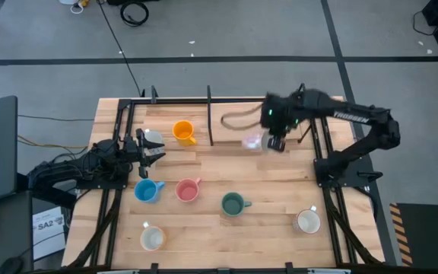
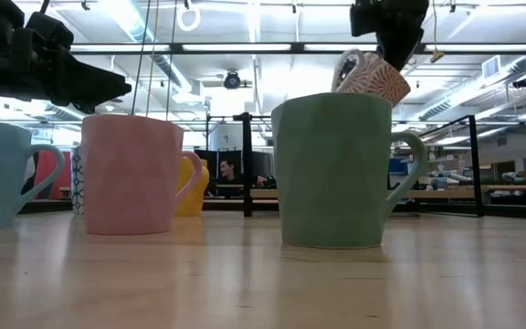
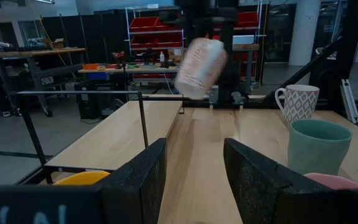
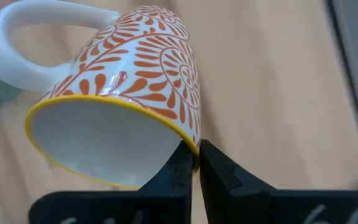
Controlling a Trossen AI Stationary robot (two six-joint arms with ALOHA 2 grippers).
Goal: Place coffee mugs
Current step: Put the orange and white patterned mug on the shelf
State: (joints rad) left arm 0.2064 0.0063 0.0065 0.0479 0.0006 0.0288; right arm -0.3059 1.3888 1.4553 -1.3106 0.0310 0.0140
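My right gripper (image 4: 196, 163) is high above the table's far middle, shut on a white mug with an orange leaf pattern (image 4: 123, 106), which shows in the low view as the raised mug (image 2: 373, 78). On the table stand an orange mug (image 1: 182, 131), a light blue mug (image 1: 147, 190), a pink mug (image 1: 188, 189), a teal-green mug (image 1: 233, 204) and white mugs (image 1: 307, 221) (image 1: 152, 238). My left gripper (image 1: 154, 150) waits open and level at the table's left, next to another white mug (image 1: 152, 139). My right gripper pinches the patterned mug's wall at the yellow-edged rim (image 4: 188, 144), one finger inside the mouth and one outside. The fingers come steeply from above. The mug hangs tilted and clear of the table, mouth toward the gripper, handle (image 4: 17, 37) on the side away from the fingers.
Black frame rails run along the table's left and right sides and its far edge, with an upright post (image 1: 210, 114) near the far middle. Bare wood lies between the orange mug and the right arm's base. A person (image 2: 229, 169) sits in the room behind.
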